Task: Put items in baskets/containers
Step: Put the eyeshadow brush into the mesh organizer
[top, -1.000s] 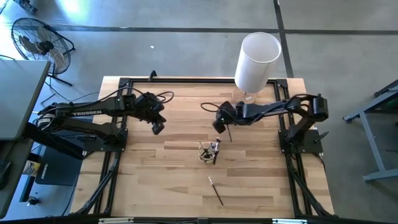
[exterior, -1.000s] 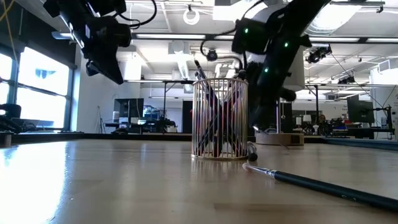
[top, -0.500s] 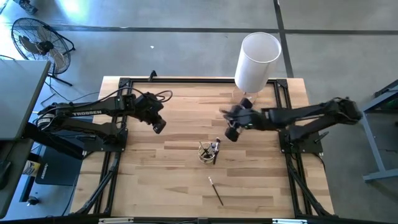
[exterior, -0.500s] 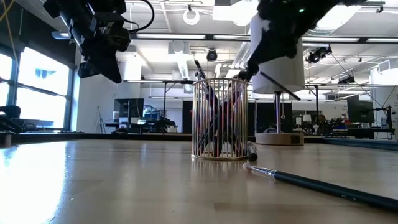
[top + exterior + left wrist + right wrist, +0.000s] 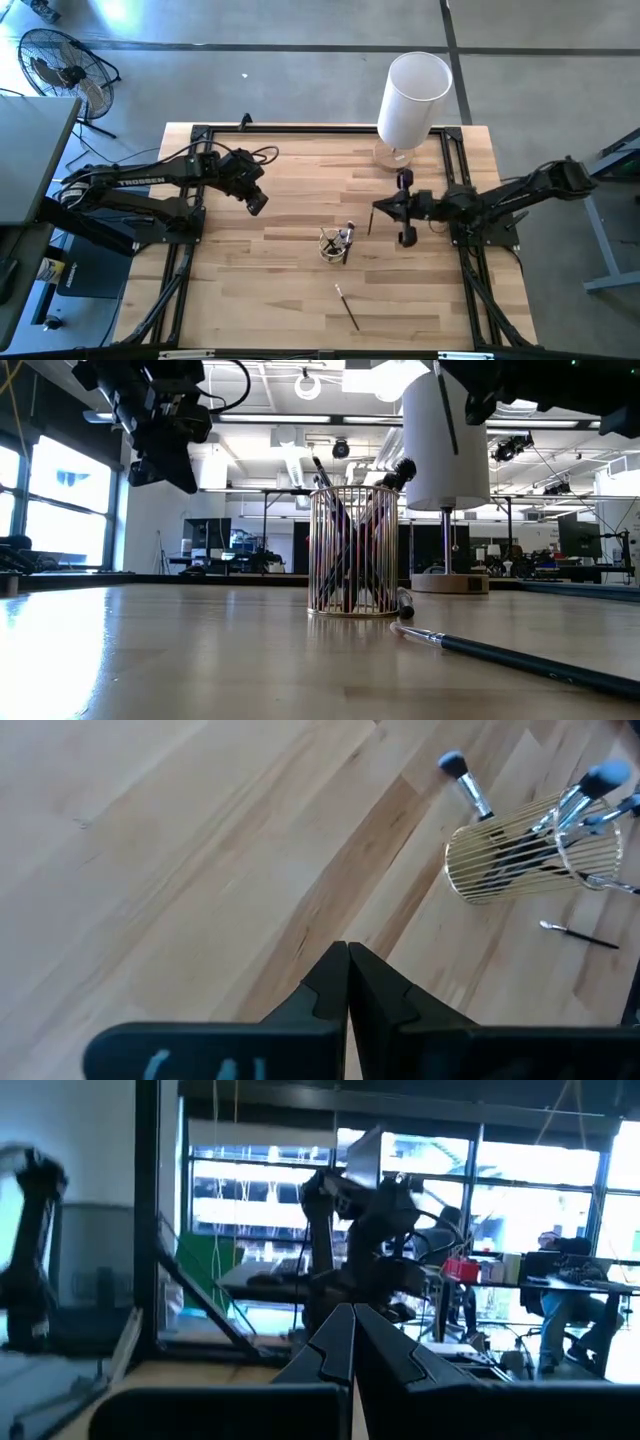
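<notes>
Nearest the front edge, one thin dark-handled makeup brush (image 5: 347, 306) lies loose on the pale wooden table (image 5: 260, 290). Beyond it stands the small round gold wire cup (image 5: 335, 243), with several brushes (image 5: 345, 530) leaning inside. Past the cup, off to its right and well above the tabletop, my right gripper (image 5: 380, 210) is pinched closed on a thin dark brush (image 5: 446, 415) that hangs nearly upright. I judge this the carry-to-cup step: next I must centre the brush over the rim, then let go. My left gripper (image 5: 254, 204) waits aloft, fingers closed on nothing. Farthest back stands the tall white cylinder (image 5: 412, 95).
</notes>
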Available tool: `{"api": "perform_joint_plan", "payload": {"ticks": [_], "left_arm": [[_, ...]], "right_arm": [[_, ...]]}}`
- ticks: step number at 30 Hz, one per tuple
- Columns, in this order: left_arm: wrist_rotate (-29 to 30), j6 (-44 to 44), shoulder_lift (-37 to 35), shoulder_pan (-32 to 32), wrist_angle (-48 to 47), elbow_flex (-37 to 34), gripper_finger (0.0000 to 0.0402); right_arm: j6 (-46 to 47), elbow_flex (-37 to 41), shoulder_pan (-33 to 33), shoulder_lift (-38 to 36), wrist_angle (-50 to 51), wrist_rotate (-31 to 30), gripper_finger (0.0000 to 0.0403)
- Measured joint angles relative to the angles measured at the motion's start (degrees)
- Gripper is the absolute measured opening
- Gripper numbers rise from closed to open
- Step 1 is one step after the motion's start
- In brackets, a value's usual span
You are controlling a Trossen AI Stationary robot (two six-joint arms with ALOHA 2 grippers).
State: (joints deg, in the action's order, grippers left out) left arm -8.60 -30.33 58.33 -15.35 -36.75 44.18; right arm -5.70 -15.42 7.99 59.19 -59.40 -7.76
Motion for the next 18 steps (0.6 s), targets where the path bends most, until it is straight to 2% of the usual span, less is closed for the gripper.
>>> {"api": "perform_joint_plan", "payload": {"ticks": [8, 18], "left_arm": [[0.6, 0.1, 0.1, 0.0, 1.2, 0.0, 0.0001], [0.2, -0.2, 0.1, 0.0, 3.8, 0.0, 0.0001]], "right_arm": [[-5.2, -8.2, -3.3, 11.9, -0.9, 10.5, 0.0], [-5.3, -18.1, -5.0, 27.6, -2.2, 21.2, 0.0]]}}
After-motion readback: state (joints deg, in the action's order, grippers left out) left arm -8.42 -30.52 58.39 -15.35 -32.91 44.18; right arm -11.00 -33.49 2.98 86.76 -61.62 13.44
